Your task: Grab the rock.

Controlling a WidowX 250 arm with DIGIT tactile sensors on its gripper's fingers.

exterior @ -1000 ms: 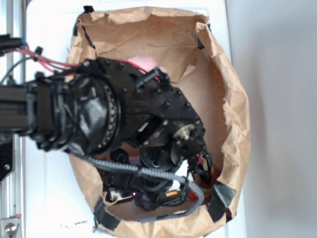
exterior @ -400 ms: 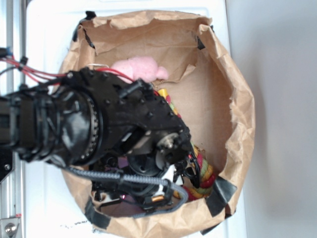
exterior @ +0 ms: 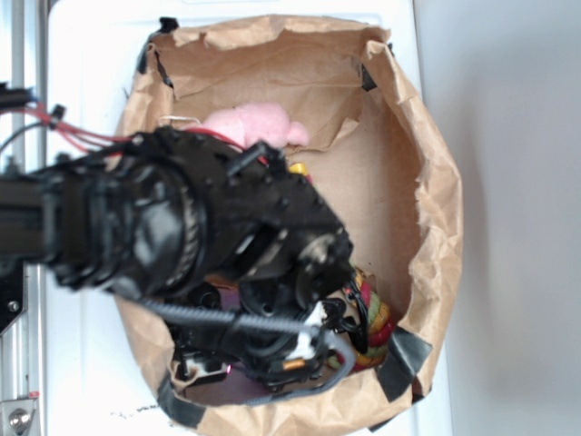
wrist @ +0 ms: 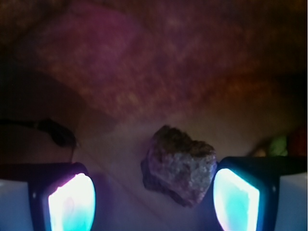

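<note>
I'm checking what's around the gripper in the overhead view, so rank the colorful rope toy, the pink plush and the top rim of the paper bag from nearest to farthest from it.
In the exterior view, from the gripper at the bag's bottom:
1. Colorful rope toy, just to its right.
2. Pink plush, farther up, partly behind the arm.
3. Top rim of the paper bag, farthest, at the upper edge.

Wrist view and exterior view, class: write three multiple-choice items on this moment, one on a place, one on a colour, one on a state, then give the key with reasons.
1. Where is the rock?
A. between the fingers, nearer the right one
B. outside the bag
C. on the plush

2. What colour is the soft toy in the paper bag?
A. green
B. pink
C. blue

3. How is the gripper?
A. shut on the rock
B. open
C. out of view

Key: A, the rock nearly meets the right pad; B, a pink plush by the bag's far wall; B, the fingers stand apart.
</note>
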